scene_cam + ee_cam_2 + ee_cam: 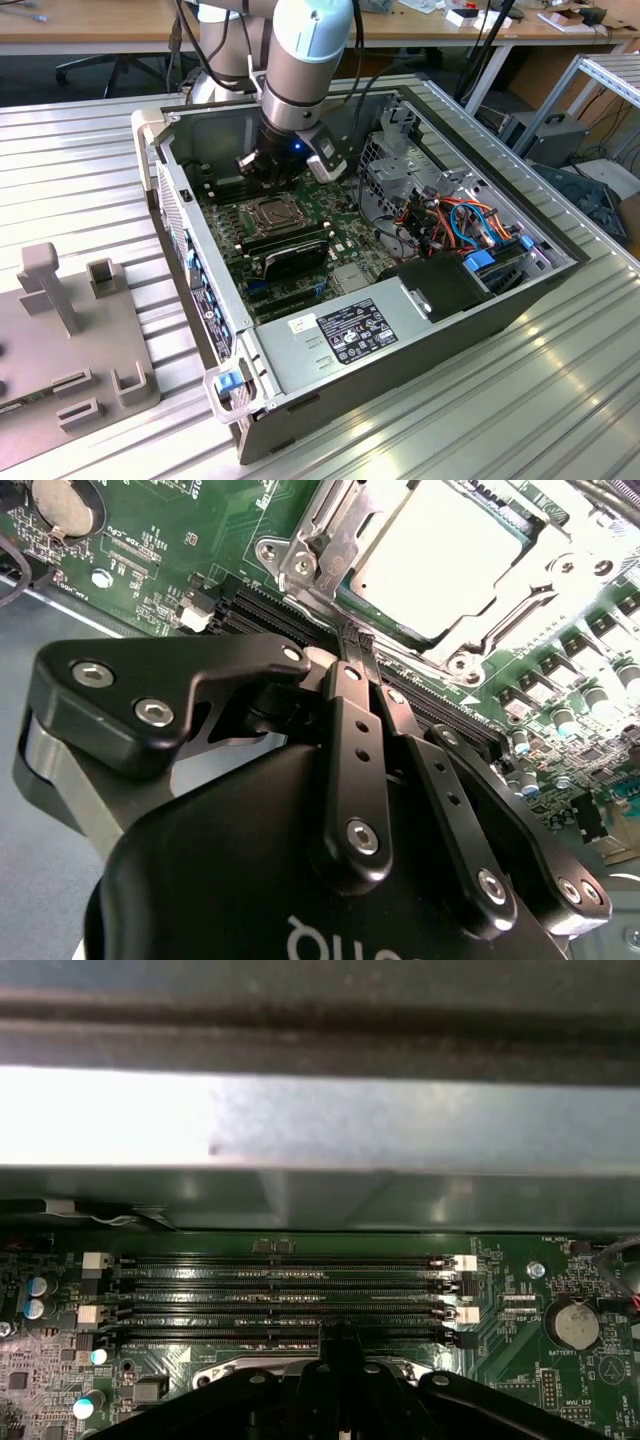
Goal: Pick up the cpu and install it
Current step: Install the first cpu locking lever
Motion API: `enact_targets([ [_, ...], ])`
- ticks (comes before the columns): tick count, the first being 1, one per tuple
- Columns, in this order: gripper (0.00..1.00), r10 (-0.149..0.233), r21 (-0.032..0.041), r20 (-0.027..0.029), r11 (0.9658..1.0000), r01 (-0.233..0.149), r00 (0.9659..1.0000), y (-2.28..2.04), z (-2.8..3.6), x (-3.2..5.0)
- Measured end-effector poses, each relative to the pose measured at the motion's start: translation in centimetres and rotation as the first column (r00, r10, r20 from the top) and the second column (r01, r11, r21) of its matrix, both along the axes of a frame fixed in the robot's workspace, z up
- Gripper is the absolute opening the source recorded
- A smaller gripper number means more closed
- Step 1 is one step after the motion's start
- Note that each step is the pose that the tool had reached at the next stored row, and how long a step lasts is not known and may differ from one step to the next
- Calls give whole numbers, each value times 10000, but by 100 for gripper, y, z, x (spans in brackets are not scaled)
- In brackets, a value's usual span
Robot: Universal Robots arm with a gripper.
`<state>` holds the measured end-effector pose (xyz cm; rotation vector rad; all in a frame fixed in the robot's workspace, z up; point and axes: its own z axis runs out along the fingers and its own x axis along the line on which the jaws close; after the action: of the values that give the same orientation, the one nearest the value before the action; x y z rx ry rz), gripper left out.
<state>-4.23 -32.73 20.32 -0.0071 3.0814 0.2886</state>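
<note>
While the big case [420, 330] lies open on the table, the arm [300, 60] reaches down into it. Its gripper [352, 640] hangs low over the green board [180, 540], fingers pressed together and holding nothing. Just past the fingertips, the cpu [440, 555] sits flat in its socket, under the open metal frame [320, 540].

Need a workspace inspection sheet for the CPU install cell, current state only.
Surface: ribbed metal table, open computer case lying on it.
Job's things: cpu sits in the socket on the motherboard, retention frame around it.
Clutter: grey fixture block at the exterior view's left.
Gripper: gripper just above the memory slots beside the socket, fingers together, holding nothing.
Cables: orange and blue cables inside the case.
Surroundings: desks behind.
</note>
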Motion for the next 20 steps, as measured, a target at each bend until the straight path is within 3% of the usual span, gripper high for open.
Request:
enact_targets([
  [9, 11, 0, -47, -45, 10000, -1, 10000, -6, -2, 28],
  [13, 11, 1, -159, -45, 9999, -2, 10000, -6, -7, 34],
  [20, 11, 1, -248, -47, 9997, -2, 10000, -6, -24, 35],
])
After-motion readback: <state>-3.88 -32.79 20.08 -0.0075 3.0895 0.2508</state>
